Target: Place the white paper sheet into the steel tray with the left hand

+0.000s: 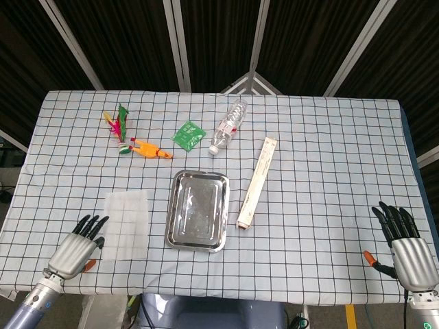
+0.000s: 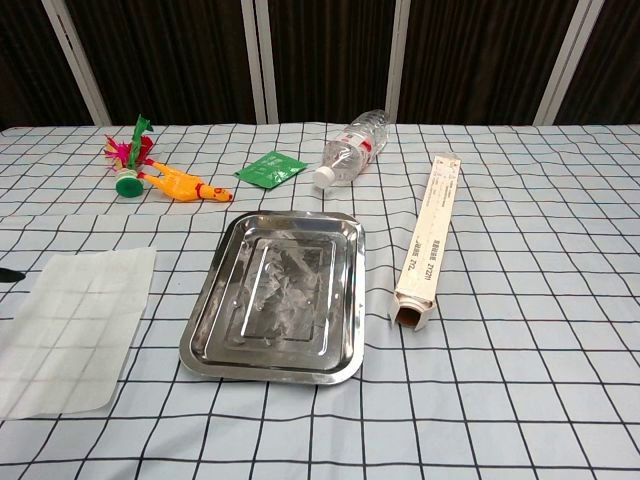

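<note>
A white, half-see-through paper sheet (image 1: 125, 225) (image 2: 72, 328) lies flat on the checked cloth, left of the steel tray (image 1: 178, 233) (image 2: 211, 332). The tray holds only crinkled clear film. My left hand (image 1: 76, 247) hovers at the near left table edge, fingers apart and pointing at the middle of the sheet's left edge, holding nothing. A dark fingertip (image 2: 6, 273) just enters the chest view at the left border. My right hand (image 1: 406, 245) stays at the near right corner, fingers spread and empty.
A long cardboard box (image 1: 256, 182) (image 2: 429, 238) lies right of the tray. Behind the tray are a clear plastic bottle (image 1: 228, 126), a green sachet (image 1: 188, 134), an orange rubber chicken (image 1: 151, 149) and a feathered shuttlecock (image 1: 121, 129).
</note>
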Controlling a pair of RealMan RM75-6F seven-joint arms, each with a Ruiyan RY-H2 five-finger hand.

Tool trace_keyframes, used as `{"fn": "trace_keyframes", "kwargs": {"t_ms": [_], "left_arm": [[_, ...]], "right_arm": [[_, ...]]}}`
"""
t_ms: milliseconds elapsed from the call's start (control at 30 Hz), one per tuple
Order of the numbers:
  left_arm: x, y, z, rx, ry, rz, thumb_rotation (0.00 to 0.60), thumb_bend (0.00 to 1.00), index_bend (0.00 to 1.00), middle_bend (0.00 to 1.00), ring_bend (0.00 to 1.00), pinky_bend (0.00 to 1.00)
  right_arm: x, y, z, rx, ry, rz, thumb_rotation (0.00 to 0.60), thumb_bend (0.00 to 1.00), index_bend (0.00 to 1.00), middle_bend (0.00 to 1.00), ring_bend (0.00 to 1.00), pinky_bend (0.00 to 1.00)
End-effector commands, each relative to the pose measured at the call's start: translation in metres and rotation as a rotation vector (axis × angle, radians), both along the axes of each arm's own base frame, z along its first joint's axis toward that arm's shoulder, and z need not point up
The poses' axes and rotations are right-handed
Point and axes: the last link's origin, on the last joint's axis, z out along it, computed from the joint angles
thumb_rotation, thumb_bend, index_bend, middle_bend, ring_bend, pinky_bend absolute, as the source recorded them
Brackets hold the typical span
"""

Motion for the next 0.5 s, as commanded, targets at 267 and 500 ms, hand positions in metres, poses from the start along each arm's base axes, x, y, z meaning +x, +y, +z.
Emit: {"fn": "trace_keyframes", "kwargs": {"t_ms": [267, 500], "left_arm": [[0.001, 0.005, -0.014, -0.031, 0.003, -0.017, 0.600, 0.27, 0.48, 0.00, 0.00, 0.00], [0.002, 0.005, -0.019, -0.041, 0.001, -0.012, 0.600, 0.27, 0.48, 0.00, 0.00, 0.00]], "right_arm": [[0.000, 0.000, 0.000, -0.004, -0.001, -0.002, 0.600, 0.29, 0.00, 0.00, 0.00, 0.00], [0.000, 0.000, 0.001, -0.004, -0.005, -0.001, 0.600, 0.29, 0.00, 0.00, 0.00, 0.00]]}}
